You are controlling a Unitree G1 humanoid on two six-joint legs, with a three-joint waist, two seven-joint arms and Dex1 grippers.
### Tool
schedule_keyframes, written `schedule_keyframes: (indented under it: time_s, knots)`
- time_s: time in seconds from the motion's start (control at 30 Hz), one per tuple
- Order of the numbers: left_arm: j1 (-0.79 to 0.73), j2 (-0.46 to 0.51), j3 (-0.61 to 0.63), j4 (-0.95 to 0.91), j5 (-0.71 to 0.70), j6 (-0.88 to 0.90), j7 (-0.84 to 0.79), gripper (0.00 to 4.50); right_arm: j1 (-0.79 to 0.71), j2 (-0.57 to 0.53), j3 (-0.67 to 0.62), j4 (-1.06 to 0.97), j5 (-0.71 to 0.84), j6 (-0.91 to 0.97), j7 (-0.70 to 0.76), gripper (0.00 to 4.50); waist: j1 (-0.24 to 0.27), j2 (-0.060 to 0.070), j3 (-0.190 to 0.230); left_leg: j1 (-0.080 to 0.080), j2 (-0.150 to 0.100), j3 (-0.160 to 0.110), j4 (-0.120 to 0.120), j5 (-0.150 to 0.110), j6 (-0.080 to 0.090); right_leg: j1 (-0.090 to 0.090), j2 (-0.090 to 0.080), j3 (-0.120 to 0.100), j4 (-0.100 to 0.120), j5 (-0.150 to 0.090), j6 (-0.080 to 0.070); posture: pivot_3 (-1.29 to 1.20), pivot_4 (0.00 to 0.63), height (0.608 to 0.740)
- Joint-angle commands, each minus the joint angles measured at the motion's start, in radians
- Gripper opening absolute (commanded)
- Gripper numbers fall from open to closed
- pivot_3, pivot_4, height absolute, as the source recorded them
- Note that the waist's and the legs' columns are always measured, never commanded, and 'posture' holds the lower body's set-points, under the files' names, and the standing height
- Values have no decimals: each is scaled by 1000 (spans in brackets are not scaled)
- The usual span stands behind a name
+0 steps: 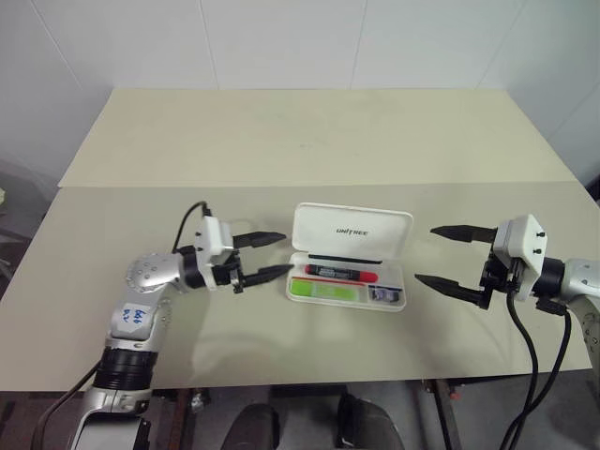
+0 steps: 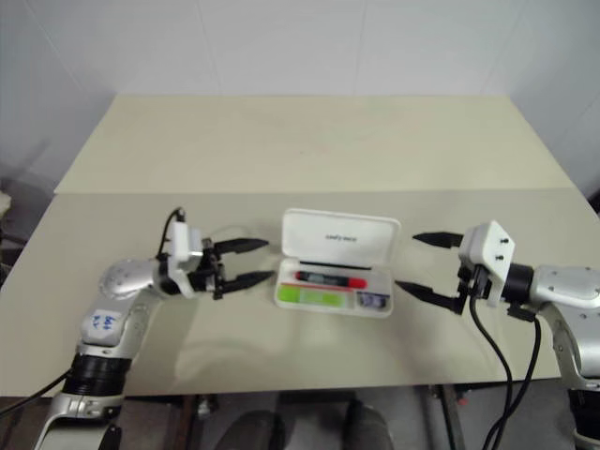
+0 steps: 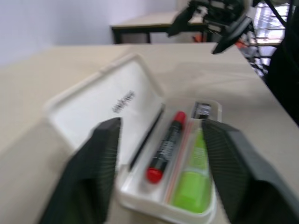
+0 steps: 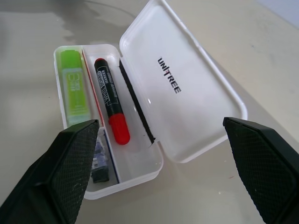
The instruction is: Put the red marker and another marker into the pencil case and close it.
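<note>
The white pencil case [image 1: 352,230] lies in the middle of the table with its lid standing open toward the back. Inside, the red marker [image 1: 342,273] lies along the back half of the tray. The lime-green highlighter [image 1: 323,291], the other marker, lies in front of it. My left gripper [image 1: 277,255] hovers just left of the case, pointing at it, open with nothing between its fingers. On the case's right side my right gripper [image 1: 428,254] is open wide and holds nothing. From the right wrist I see the marker [image 4: 110,100] and the highlighter [image 4: 74,88] side by side.
A small dark item [image 4: 99,161] sits in the end compartment of the case, on the right-gripper side. A second beige table [image 1: 319,131] adjoins at the back, against a white wall. The table's front edge [image 1: 300,380] runs close to me.
</note>
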Motion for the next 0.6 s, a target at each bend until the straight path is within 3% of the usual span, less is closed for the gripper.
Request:
schedule_keyframes:
  time_s: [0.03,0.13,0.17,0.6]
  knots:
    - [-8,25,66,31,-26,-46,12,1176,-25,6,-30,18,19,-35,5,4500,-1,0,0,0,0,0,0,0,0,0,0,0,0,0,0,0,150,740]
    - [-20,32,82,57,-13,-71,25,124,-39,6,-34,29,44,-29,21,4500,0,0,0,0,0,0,0,0,0,0,0,0,0,0,0,0,150,740]
    - [-25,31,85,65,-10,-77,32,51,-43,6,-33,33,48,-31,26,4500,0,0,0,0,0,0,0,0,0,0,0,0,0,0,0,0,150,740]
    - [-215,-109,15,336,133,-150,286,51,-91,-11,-39,82,116,-80,182,4500,5,-1,0,0,-1,1,0,0,0,0,0,-1,0,0,1,0,150,740]
